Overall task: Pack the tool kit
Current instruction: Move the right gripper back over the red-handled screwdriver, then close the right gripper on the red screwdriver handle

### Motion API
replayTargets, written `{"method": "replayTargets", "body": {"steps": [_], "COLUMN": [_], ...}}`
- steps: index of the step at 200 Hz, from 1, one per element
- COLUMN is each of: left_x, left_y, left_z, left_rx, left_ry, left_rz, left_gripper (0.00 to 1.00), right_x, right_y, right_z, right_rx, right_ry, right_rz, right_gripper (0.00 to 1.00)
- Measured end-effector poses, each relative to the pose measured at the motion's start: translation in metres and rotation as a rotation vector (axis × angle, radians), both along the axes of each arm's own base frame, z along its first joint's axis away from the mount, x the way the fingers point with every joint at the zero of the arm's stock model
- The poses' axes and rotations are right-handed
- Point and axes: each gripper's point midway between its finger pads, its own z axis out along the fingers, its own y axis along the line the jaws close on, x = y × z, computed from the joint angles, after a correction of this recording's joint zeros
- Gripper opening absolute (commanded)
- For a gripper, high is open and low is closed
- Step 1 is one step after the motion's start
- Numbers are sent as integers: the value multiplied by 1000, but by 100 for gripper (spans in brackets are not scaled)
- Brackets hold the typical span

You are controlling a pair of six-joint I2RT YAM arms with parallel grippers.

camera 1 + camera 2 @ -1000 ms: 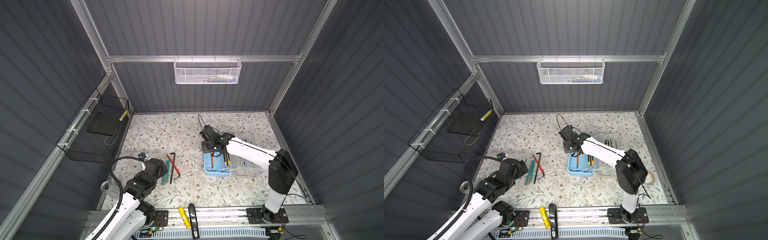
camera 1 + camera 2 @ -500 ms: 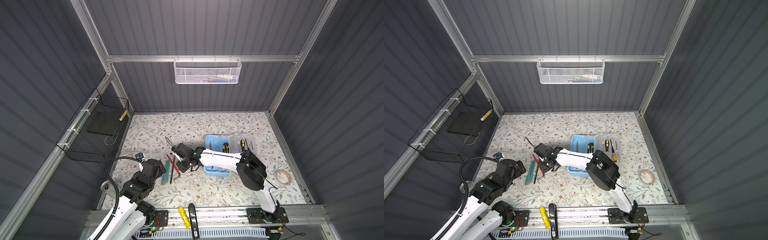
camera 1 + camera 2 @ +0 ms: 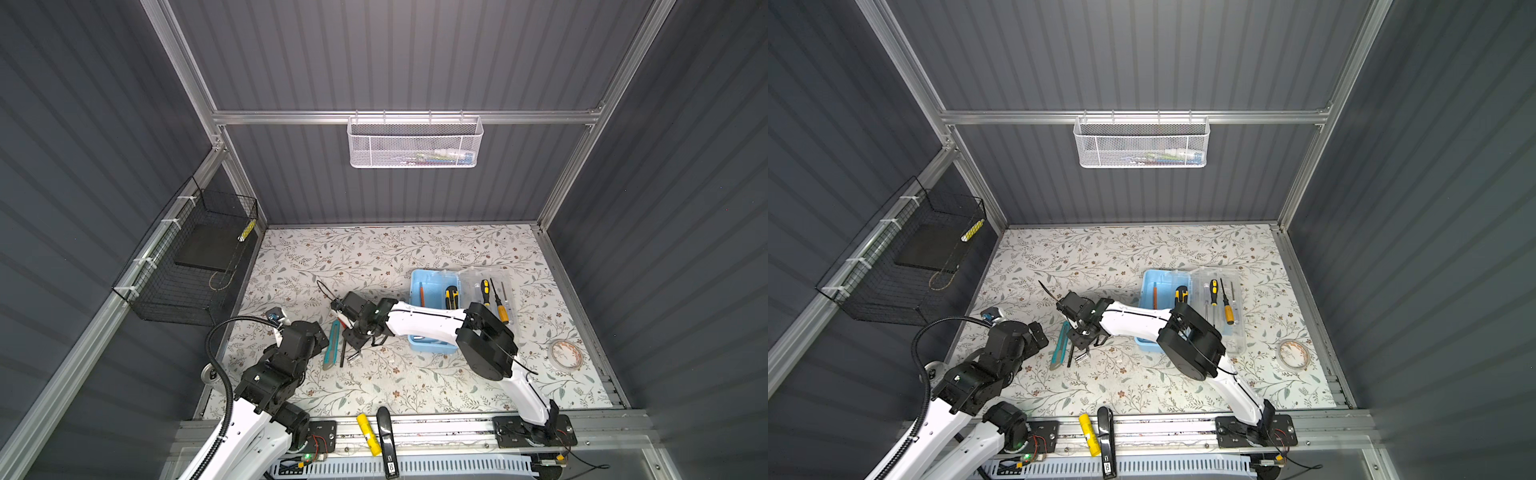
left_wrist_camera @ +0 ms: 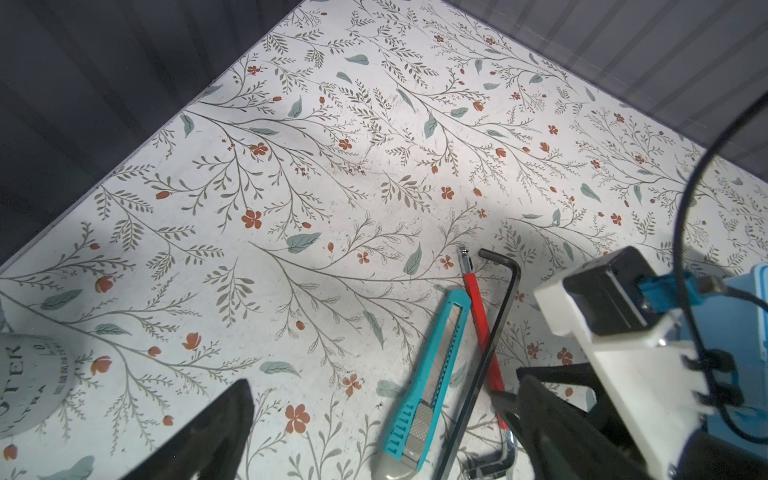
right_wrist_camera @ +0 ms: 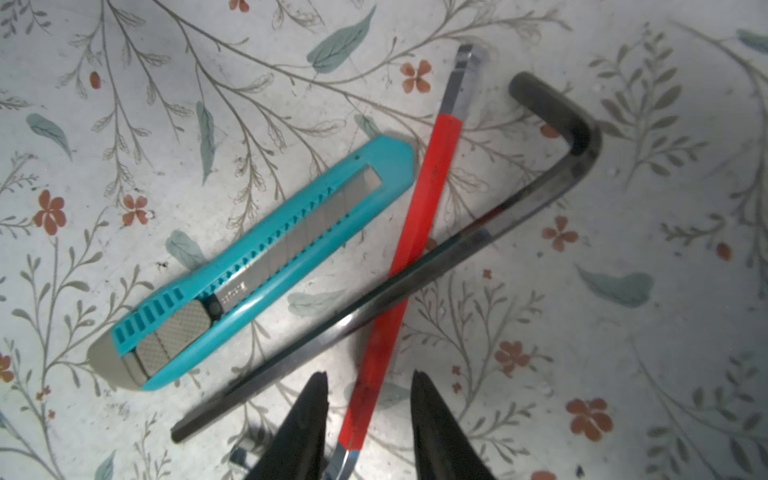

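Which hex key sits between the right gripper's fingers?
The red-sleeved hex key: the open right gripper straddles one end. The black hex key crosses it clear of the gripper.

A robot lab test cell: dark ribbed panels (image 3: 415, 54) on aluminium framing (image 3: 415, 117) enclose a floral-papered counter (image 3: 374, 257). Two white arms (image 3: 424, 322) are bolted to a front rail (image 3: 436, 430) beside bare circuit boards (image 3: 322, 440) and cables (image 3: 241, 320). A mesh basket (image 3: 395, 145) hangs on the wall far beyond the right gripper (image 5: 368, 386), a wire basket (image 3: 166, 303) well to its left.
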Motion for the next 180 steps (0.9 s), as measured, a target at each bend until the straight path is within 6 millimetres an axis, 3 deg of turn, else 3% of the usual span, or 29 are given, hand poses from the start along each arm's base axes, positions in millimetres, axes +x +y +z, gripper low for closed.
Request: {"method": "replayTargets", "body": {"steps": [44, 133, 180], "left_x": [-2, -1, 1], "left_y": [1, 1, -1], "left_z": [-2, -2, -5], "left_rx": [5, 6, 15], "left_ry": [10, 12, 28], "left_rz": [0, 0, -1], "left_gripper": [100, 99, 100], "right_x": [3, 14, 19], "right_y": [-4, -8, -33], "right_z": [-16, -16, -15], "right_rx": [-51, -98, -142], "right_ry": [-2, -35, -28], "right_rz": [-11, -79, -135], "right_gripper": [31, 3, 0]}}
